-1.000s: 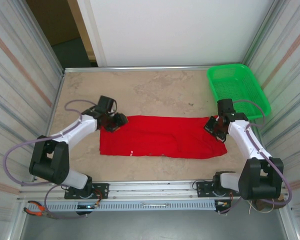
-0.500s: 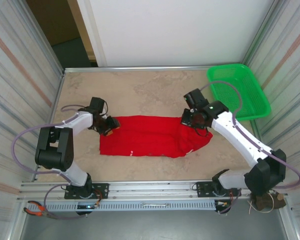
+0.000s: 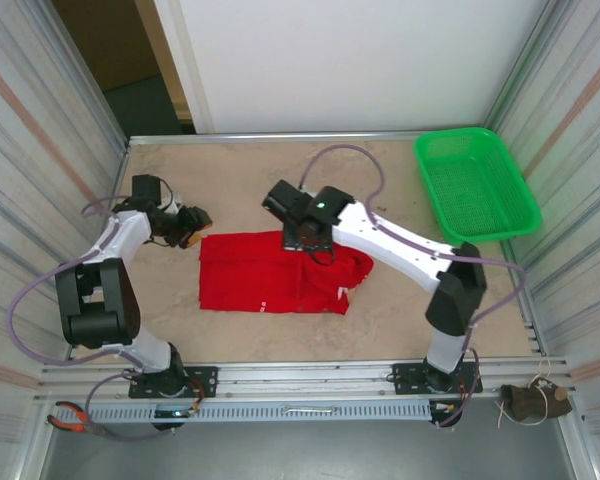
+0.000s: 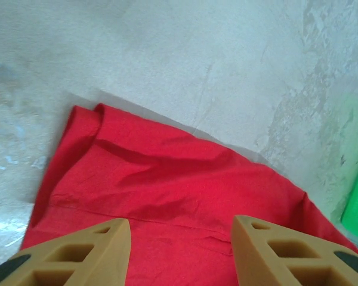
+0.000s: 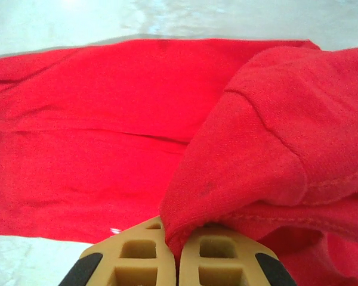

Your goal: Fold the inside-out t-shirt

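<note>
Mid-fold, probably: right gripper (image 5: 178, 241) pinches the lifted end of the t-shirt (image 3: 255, 285) over its middle, left gripper (image 3: 192, 222) spread, empty, near the left edge; next likely lay the end flush.

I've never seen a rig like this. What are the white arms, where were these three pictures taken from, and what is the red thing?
These are two robot arms bolted at the near edge of a table. Each ends in a two-finger gripper. The wide picture comes from a fixed camera above and behind them. The two close-ups come from small cameras on the wrists, so the tan fingers at the bottom are the robot's own. On the table lies a red t-shirt, and a green basket stands at the far right. The right gripper is shut on a fold of the t-shirt, holding it over the rest; its close-up shows the cloth pinched. The left gripper is open and holds nothing, beside the t-shirt's far left corner.
</note>
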Motion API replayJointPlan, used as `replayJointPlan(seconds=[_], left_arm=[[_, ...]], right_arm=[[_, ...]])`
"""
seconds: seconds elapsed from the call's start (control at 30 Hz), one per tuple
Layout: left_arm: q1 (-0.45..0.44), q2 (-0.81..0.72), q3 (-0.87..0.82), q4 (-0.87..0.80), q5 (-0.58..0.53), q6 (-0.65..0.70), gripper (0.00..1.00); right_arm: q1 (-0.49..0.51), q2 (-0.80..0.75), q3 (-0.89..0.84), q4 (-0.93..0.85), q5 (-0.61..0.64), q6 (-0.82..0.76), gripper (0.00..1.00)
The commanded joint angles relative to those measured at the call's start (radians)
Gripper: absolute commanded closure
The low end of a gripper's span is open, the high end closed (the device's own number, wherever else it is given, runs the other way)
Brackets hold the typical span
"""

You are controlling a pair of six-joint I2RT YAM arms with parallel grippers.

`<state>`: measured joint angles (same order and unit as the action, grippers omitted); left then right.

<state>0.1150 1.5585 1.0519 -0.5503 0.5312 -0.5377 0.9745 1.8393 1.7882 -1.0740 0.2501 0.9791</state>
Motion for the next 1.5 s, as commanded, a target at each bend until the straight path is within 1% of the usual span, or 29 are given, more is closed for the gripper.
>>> replayJointPlan(seconds=[0.0,0.1,0.23,0.37,0.43,0.47,0.5,0.53,0.57,0.6,0.63,0.67,0.7,0.83,0.9,1.0,1.1,1.13,1.17,1.2,1.23,1.27,1.33,1.47], left_arm=[[0.049,0.006,0.007,-0.027,0.07,0.041,0.51],[0.083,0.029,0.009,-0.022,0.094,0.044,0.51],[0.112,0.055,0.023,-0.028,0.085,0.053,0.51],[0.158,0.083,0.031,-0.012,0.103,0.025,0.51],[0.178,0.096,0.042,-0.016,0.097,0.028,0.51],[0.191,0.103,0.049,-0.022,0.091,0.029,0.51],[0.202,0.107,0.049,-0.019,0.09,0.026,0.51],[0.212,0.112,0.052,-0.019,0.093,0.021,0.51],[0.221,0.114,0.054,-0.019,0.091,0.016,0.51],[0.228,0.115,0.058,-0.022,0.09,0.017,0.51],[0.231,0.116,0.065,-0.031,0.086,0.022,0.51],[0.233,0.115,0.073,-0.045,0.077,0.029,0.51],[0.233,0.111,0.078,-0.052,0.069,0.034,0.51],[0.228,0.052,0.063,-0.065,0.08,0.026,0.51],[0.215,-0.012,0.041,-0.082,0.092,0.035,0.51],[0.151,-0.143,-0.014,-0.126,0.07,0.054,0.49],[0.03,-0.276,-0.083,-0.169,-0.008,0.065,0.43],[-0.027,-0.314,-0.103,-0.183,-0.056,0.063,0.42],[-0.087,-0.346,-0.123,-0.186,-0.105,0.058,0.4],[-0.142,-0.367,-0.136,-0.185,-0.146,0.055,0.39],[-0.201,-0.381,-0.143,-0.184,-0.208,0.046,0.37],[-0.265,-0.386,-0.146,-0.175,-0.261,0.042,0.36],[-0.349,-0.367,-0.136,-0.161,-0.322,0.036,0.35],[-0.45,-0.286,-0.099,-0.148,-0.388,0.042,0.35]], right_arm=[[0.05,0.098,0.175,-0.087,0.045,0.054,1.0],[0.087,0.215,0.337,-0.129,0.034,0.062,1.0],[0.105,0.335,0.475,-0.138,-0.001,0.079,1.0],[0.107,0.462,0.576,-0.073,-0.079,0.098,1.0],[0.113,0.539,0.66,-0.023,-0.125,0.074,1.0],[0.113,0.591,0.716,0.01,-0.167,0.047,1.0],[0.112,0.639,0.777,0.044,-0.214,0.018,0.97],[0.111,0.677,0.832,0.053,-0.253,0.003,0.83],[0.108,0.712,0.886,0.067,-0.303,-0.021,0.66],[0.108,0.72,0.918,0.054,-0.32,-0.034,0.52],[0.11,0.703,0.915,0.054,-0.324,-0.058,0.45],[0.114,0.663,0.888,0.054,-0.309,-0.093,0.37],[0.113,0.615,0.847,0.064,-0.296,-0.12,0.34],[0.085,0.355,0.579,0.128,-0.259,-0.183,0.33],[0.06,0.215,0.404,0.142,-0.215,-0.196,0.33],[0.01,-0.007,0.067,0.208,-0.159,-0.181,0.33],[-0.08,-0.219,-0.318,0.331,-0.19,-0.112,0.33],[-0.114,-0.281,-0.434,0.377,-0.214,-0.084,0.33],[-0.144,-0.333,-0.535,0.421,-0.24,-0.058,0.33],[-0.165,-0.367,-0.602,0.455,-0.26,-0.038,0.33],[-0.178,-0.397,-0.677,0.496,-0.278,-0.021,0.33],[-0.182,-0.411,-0.731,0.53,-0.296,-0.007,0.33],[-0.177,-0.412,-0.785,0.568,-0.32,0.011,0.33],[-0.145,-0.364,-0.811,0.617,-0.332,0.028,0.33]])
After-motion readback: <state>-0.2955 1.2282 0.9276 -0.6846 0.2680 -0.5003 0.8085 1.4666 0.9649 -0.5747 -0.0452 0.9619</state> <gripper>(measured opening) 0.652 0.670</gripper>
